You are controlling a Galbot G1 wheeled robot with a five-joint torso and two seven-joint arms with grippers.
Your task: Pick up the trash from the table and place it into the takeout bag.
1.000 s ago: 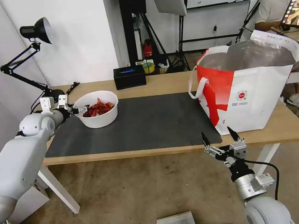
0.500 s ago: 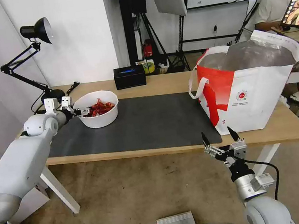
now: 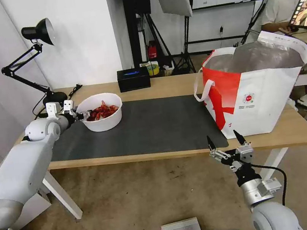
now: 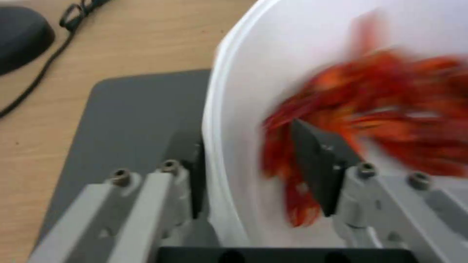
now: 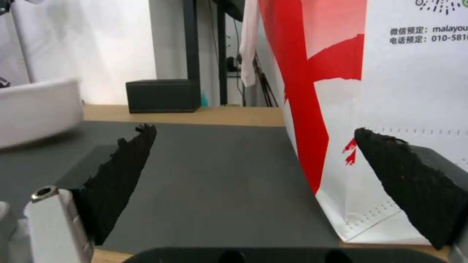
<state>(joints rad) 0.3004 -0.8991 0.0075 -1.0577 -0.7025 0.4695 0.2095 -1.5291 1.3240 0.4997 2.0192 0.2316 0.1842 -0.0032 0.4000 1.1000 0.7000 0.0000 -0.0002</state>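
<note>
Left claw (image 4: 253, 175) straddles the white bowl (image 4: 224, 109) rim, one finger (image 4: 317, 164) inside among the red shells (image 4: 380, 109) (blurred), the other outside over the grey mat (image 4: 131, 117) on the wooden worktop (image 4: 122, 40).

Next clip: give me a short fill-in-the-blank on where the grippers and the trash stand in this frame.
1. The left gripper straddles the rim of the white round bowl, one finger inside among the red ____ shells.
2. The bowl rests on the dark grey ____.
3. The right gripper hangs open at the table's front ____.
4. The white and red takeout bag stands at the table's ____ end.

Missing: crayfish; mat; edge; right
</note>
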